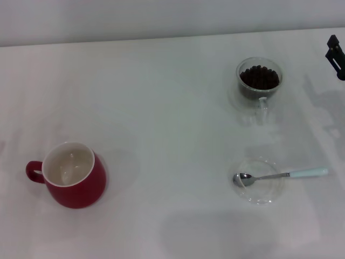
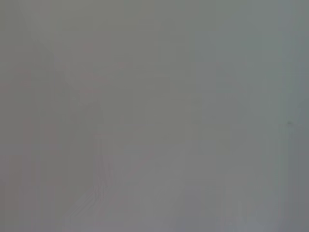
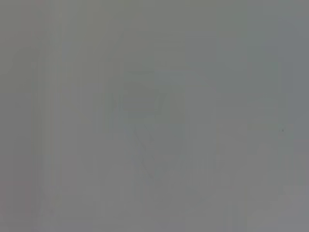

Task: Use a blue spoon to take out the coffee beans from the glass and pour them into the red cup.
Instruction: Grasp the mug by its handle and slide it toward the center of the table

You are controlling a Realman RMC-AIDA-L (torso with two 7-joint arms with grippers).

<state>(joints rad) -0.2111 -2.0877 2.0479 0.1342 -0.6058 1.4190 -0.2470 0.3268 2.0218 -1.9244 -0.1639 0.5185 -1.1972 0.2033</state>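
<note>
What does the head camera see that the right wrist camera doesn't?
Only the head view shows things: the red cup, empty, the glass holding the coffee beans, the blue spoon with its bowl in a clear saucer, and a dark part of the right gripper at the table's far right edge. The right wrist view shows only a blank grey field. They share nothing recognisable.

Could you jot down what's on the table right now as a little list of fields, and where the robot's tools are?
red cup: robot's left, upright, nothing visible inside
glass: far right, holds coffee beans
blue spoon: near right, bowl resting on clear saucer, handle pointing right
right tool: dark part at the right edge, touching nothing
left tool: not in view
table: white
</note>
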